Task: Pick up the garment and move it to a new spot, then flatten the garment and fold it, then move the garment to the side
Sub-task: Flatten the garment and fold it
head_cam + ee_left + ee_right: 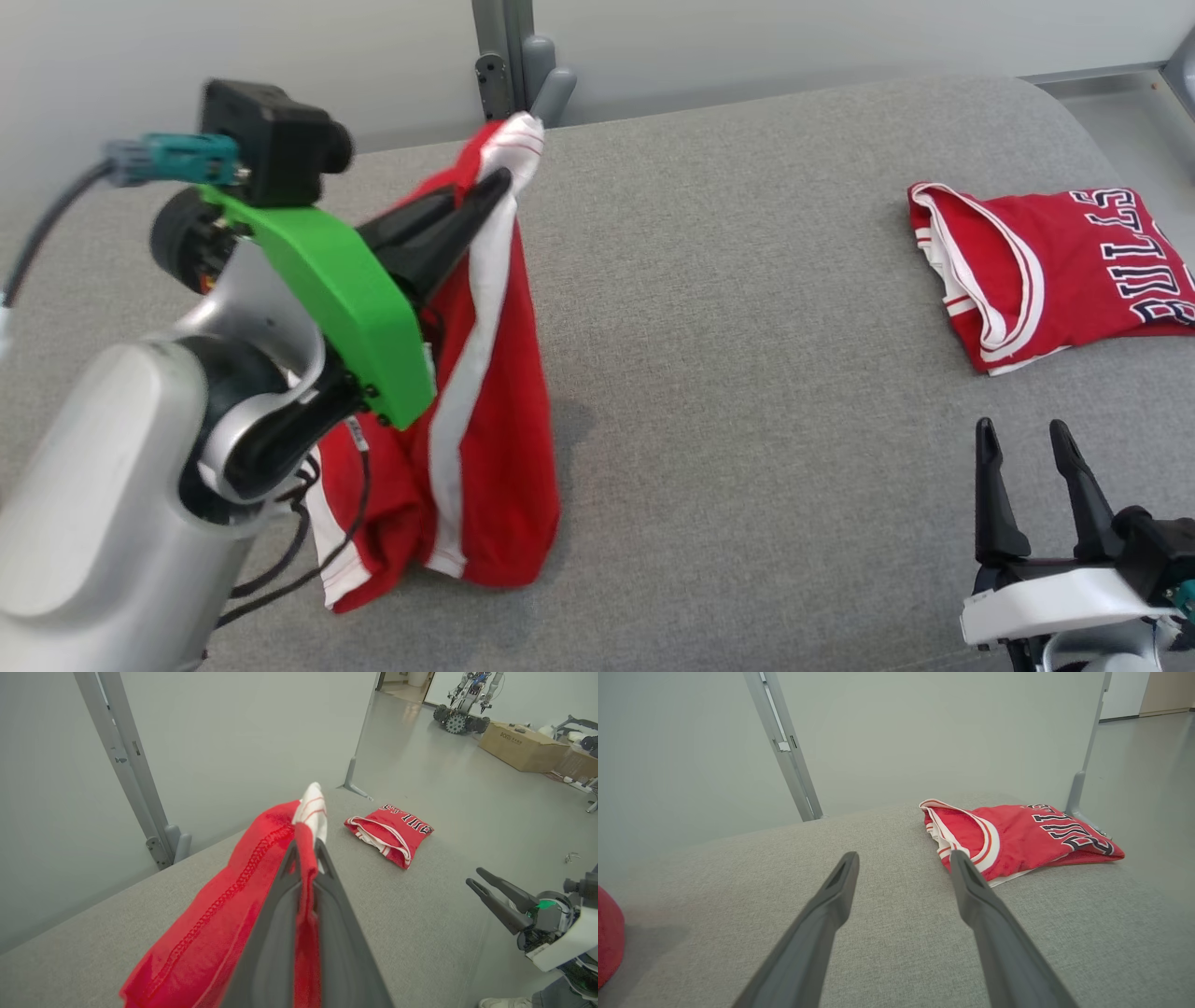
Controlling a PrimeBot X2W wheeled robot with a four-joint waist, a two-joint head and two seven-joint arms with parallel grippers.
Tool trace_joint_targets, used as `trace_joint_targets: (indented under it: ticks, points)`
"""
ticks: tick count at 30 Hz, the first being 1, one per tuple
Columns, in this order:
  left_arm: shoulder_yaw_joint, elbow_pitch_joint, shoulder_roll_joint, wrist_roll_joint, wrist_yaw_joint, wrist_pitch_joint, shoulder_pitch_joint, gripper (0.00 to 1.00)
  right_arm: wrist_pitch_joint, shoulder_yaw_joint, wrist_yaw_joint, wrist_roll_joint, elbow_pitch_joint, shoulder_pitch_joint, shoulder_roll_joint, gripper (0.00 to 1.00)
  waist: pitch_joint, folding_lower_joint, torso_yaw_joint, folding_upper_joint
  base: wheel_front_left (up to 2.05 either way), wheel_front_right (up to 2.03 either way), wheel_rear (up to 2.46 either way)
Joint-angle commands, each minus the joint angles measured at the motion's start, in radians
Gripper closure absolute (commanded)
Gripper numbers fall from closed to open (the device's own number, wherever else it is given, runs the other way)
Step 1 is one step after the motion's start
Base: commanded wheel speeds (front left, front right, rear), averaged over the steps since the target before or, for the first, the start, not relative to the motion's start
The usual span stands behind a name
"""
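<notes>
Red garment (490, 420) clamped in left gripper (505, 182), hanging below

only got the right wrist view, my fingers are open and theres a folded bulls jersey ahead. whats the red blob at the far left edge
Observer: That is the red garment with a white stripe, pinched at its top edge by the shut left gripper.
Operator: is it clear of the surface
Observer: Not quite. In the head view its lower end seems to rest on the grey table, while the rest hangs from the gripper.
Operator: anything on the floor past the table
Observer: The left wrist view shows a cardboard box and a wheeled robot beyond it.
</notes>
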Motion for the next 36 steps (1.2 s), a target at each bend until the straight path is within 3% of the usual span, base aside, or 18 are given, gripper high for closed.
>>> trace_joint_targets:
  ticks: [1,15,21,26,27,28,29,36]
  points:
    - [-0.022,0.048,-0.026,0.002,-0.014,-0.017,0.008,1.00,0.001,0.012,-0.001,0.007,-0.001,-0.023,-0.003,0.00,0.039,0.0000,-0.038,0.0000,0.00,0.00,0.00]
    - [-0.326,0.531,-0.290,0.139,-0.081,-0.238,-0.140,1.00,0.001,0.068,-0.001,0.050,0.008,-0.105,-0.002,0.00,0.177,0.0000,-0.229,0.0000,0.00,0.00,0.00]
    - [-0.475,0.626,-0.322,0.090,-0.083,-0.319,-0.190,1.00,0.001,0.076,-0.001,0.068,0.009,-0.103,-0.002,0.00,0.203,0.0000,-0.287,0.0000,0.00,0.00,0.00]
    - [-0.577,0.657,-0.351,0.024,-0.082,-0.412,-0.238,1.00,0.001,0.069,-0.001,0.071,0.006,-0.095,-0.002,0.00,0.209,0.0000,-0.293,0.0000,0.00,0.00,0.00]
    - [-0.583,0.677,-0.355,0.035,-0.082,-0.443,-0.246,0.84,0.001,0.069,-0.001,0.071,0.007,-0.096,-0.002,0.00,0.209,0.0000,-0.293,0.0000,0.00,0.00,0.00]
    - [-0.592,0.699,-0.360,0.048,-0.082,-0.473,-0.250,0.56,0.001,0.070,-0.001,0.071,0.008,-0.100,-0.002,0.00,0.209,0.0000,-0.292,0.0000,0.00,0.00,0.00]
    - [-0.598,0.722,-0.367,0.057,-0.082,-0.502,-0.250,0.00,0.001,0.071,-0.001,0.072,0.009,-0.105,-0.002,0.00,0.208,0.0000,-0.290,0.0000,0.00,0.00,0.00]
    - [-0.661,0.790,-0.385,0.029,-0.082,-0.586,-0.227,0.00,0.001,0.059,-0.001,0.056,0.009,-0.106,-0.002,0.00,0.185,0.0000,-0.253,0.0000,0.00,0.00,0.00]
